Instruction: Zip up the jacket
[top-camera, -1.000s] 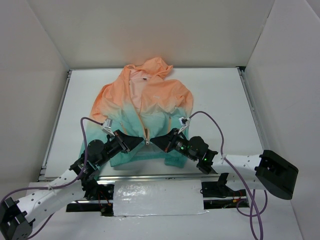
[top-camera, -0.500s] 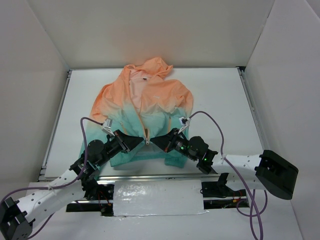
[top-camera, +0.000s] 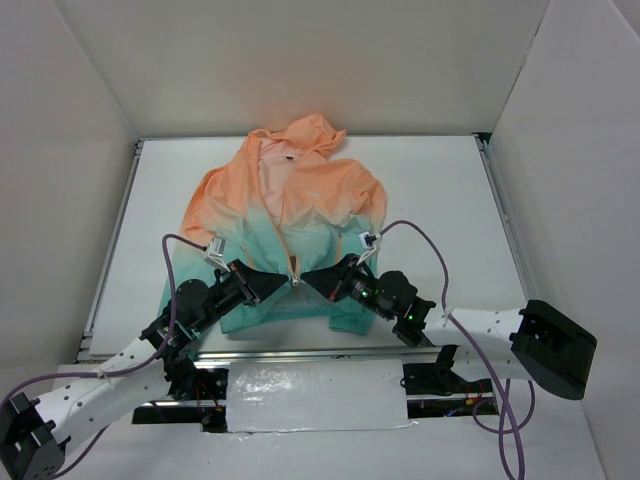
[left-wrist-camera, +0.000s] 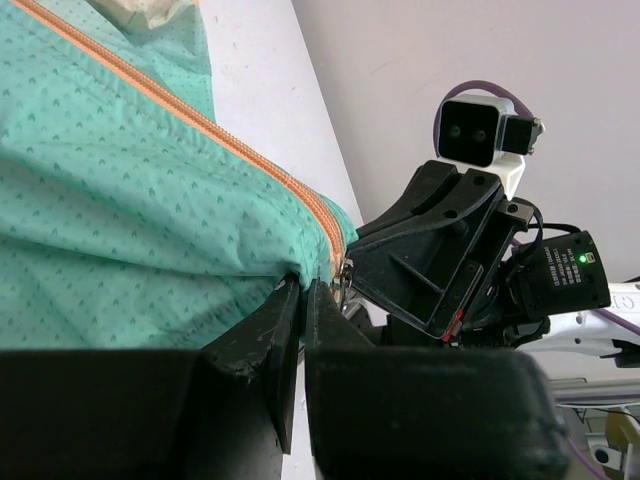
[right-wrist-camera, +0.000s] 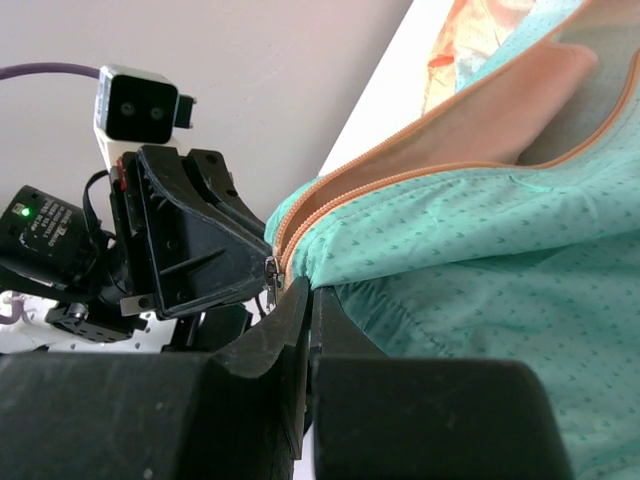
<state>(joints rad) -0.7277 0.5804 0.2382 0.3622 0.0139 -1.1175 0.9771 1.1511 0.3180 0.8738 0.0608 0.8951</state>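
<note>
The jacket (top-camera: 285, 215) lies on the table, peach-orange at the hood end, teal at the near hem, which my grippers hold up. Its orange front zipper (top-camera: 291, 262) runs down the middle and is open higher up. My left gripper (top-camera: 285, 283) is shut on the teal hem left of the zipper's bottom; the left wrist view shows the jacket (left-wrist-camera: 120, 220) pinched between my fingers (left-wrist-camera: 285, 310). My right gripper (top-camera: 305, 281) is shut on the hem right of the zipper; the right wrist view shows the teal cloth (right-wrist-camera: 480, 260) and the metal slider (right-wrist-camera: 270, 275) just beside my fingertips (right-wrist-camera: 322, 300). The two grippers nearly touch.
White walls enclose the table on three sides. A metal rail (top-camera: 300, 352) runs along the near edge, with a white pad (top-camera: 315, 395) below it. Purple cables (top-camera: 430, 250) loop from both wrists.
The right gripper has edged slightly away from the near edge. The left gripper and the jacket look unmoved.
</note>
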